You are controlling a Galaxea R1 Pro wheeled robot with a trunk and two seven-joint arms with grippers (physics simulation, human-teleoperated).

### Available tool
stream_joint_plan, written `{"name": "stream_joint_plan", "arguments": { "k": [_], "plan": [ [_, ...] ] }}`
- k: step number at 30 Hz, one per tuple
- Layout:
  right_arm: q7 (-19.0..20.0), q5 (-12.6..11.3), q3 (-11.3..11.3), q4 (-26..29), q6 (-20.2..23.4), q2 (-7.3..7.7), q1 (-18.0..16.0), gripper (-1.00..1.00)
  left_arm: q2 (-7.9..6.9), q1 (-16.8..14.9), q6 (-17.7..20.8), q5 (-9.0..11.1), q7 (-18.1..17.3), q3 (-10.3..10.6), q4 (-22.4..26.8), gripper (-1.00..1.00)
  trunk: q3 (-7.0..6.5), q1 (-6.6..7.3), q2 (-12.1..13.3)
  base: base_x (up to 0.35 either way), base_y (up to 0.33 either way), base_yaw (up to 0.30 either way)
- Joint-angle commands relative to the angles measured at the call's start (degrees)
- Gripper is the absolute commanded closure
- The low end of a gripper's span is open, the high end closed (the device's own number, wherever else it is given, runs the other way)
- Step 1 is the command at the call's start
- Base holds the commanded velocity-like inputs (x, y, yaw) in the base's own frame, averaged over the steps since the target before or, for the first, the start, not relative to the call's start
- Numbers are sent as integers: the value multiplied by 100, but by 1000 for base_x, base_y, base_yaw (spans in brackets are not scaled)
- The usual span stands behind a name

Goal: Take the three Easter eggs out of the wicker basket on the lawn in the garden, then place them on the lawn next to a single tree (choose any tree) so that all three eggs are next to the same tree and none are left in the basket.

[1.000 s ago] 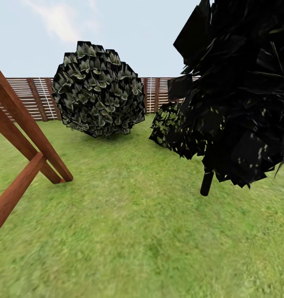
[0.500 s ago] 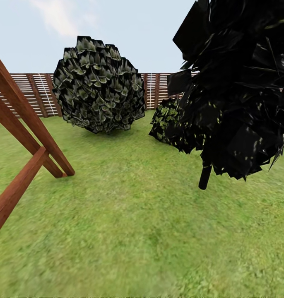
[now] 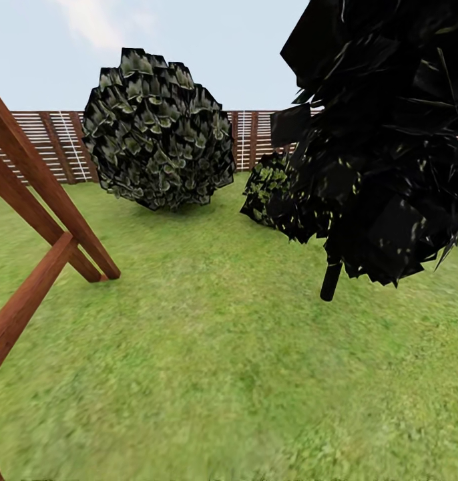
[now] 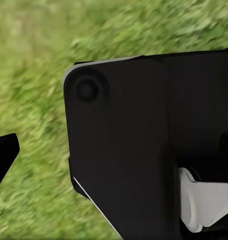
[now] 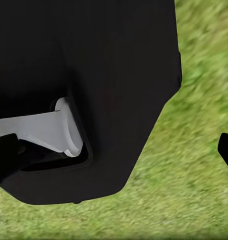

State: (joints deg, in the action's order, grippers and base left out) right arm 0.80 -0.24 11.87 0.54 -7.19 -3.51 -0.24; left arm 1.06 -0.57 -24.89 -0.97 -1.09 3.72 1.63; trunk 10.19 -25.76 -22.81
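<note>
Green lawn (image 3: 209,361) runs back to a slatted fence (image 3: 49,143) — the dark-crowned tree (image 3: 382,147) rises at right, wooden beams (image 3: 49,220) at left. Basket and eggs unseen; both grippers are open and empty. Driving on risks clipping the trunk — it shows below the foliage.

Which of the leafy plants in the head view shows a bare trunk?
The dark one at right, the tree: a thin trunk drops from its crown to the lawn. The round bush and small shrub sit leafy down to the grass.

Lawn (image 3: 209,361) mottled green; tree (image 3: 382,147) near-black; fence (image 3: 55,143) brown slatted; beams (image 3: 49,220) red-brown.
</note>
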Motion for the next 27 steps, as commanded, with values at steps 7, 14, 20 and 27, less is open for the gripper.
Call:
{"name": "stream_joint_plan", "arguments": {
  "k": [7, 14, 20, 27],
  "plan": [
    [8, -3, 34, -2, -20, -2, -2, -100, -4, -4, -20, -9, 12, 33, -5, -100, 77, -3, -11, 0, 0, 0],
    [8, -3, 34, -2, -20, -2, -2, -100, -5, -4, -24, -9, 12, 33, -5, -100, 144, -3, -11, 0, 0, 0],
    [8, -3, 34, -2, -20, -4, -2, -100, -7, -4, -24, -9, 12, 33, -5, -100, 200, -3, -11, 0, 0, 0],
    [8, -3, 34, -2, -20, -7, -2, -100, -9, -4, -24, -9, 12, 33, -5, -100, 267, -3, -11, 0, 0, 0]
  ]
}}
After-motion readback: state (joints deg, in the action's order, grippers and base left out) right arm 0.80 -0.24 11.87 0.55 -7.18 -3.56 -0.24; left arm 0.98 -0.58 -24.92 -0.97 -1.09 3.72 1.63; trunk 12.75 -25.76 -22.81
